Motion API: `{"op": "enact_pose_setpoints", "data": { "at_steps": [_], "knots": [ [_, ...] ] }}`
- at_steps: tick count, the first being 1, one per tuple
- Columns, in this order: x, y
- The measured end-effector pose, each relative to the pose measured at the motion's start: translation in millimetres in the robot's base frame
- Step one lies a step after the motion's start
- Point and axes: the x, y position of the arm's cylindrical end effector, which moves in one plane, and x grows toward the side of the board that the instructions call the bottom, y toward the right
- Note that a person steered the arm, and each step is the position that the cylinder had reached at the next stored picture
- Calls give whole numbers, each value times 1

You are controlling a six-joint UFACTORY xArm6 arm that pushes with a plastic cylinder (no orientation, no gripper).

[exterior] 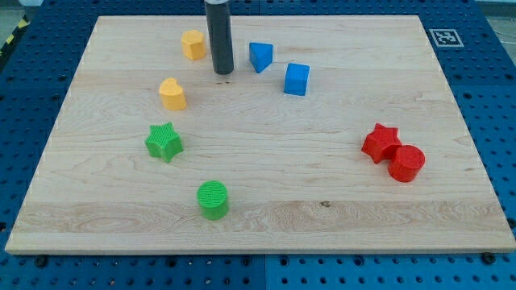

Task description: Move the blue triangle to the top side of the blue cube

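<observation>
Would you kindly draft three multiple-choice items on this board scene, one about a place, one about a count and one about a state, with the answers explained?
1. Where does my tip sit relative to the blue triangle?
A. To the view's left of it
B. To the view's right of it
C. Below the green cylinder

2. How many yellow blocks lie on the board?
A. One
B. Two
C. Three

3. How do the red star and red cylinder stand?
A. Far apart at opposite edges
B. Stacked one on the other
C. Side by side, touching or nearly so

Answers:
1. A, since the rod ends between the upper yellow block and the blue triangle, with a gap to each.
2. B, since only the upper one and the yellow heart show.
3. C, since both sit together at the view's right.
</observation>
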Motion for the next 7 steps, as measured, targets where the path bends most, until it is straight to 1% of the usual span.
{"op": "enact_pose_setpoints", "data": {
  "at_steps": [1,2,5,7],
  "knots": [
    [-26,0],
    [-40,6],
    [-40,52],
    [-40,27]
  ]
}}
